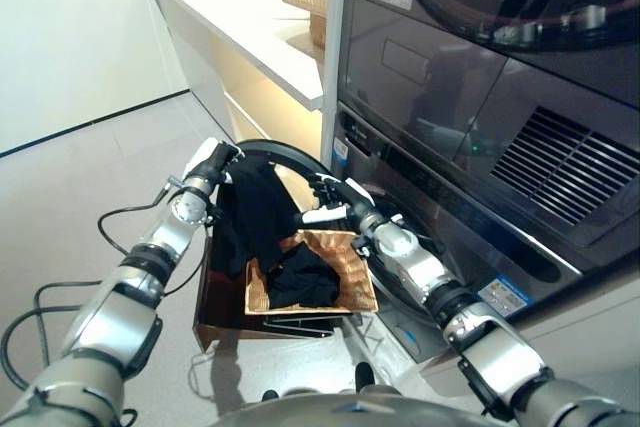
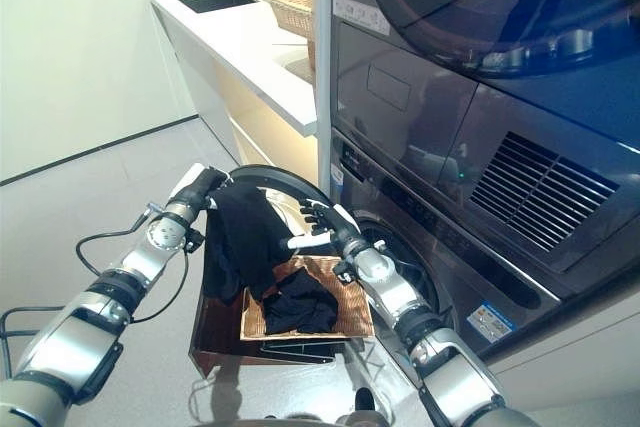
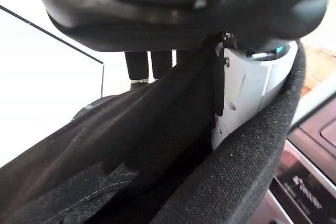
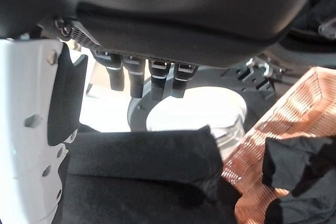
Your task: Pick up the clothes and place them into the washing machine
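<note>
The left robot hand pinches the black garment, which hangs above the basket. The right robot hand, fingers straight, touches its side.

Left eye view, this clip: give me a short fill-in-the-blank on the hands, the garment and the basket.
1. The left hand is shut on a ____ garment.
2. The garment hangs down into a woven ____ that sits on a dark stand.
3. The right hand, beside the garment, has its fingers ____.
4. The washer door behind the garment stands ____.

Missing words: black; basket; open; open
</note>
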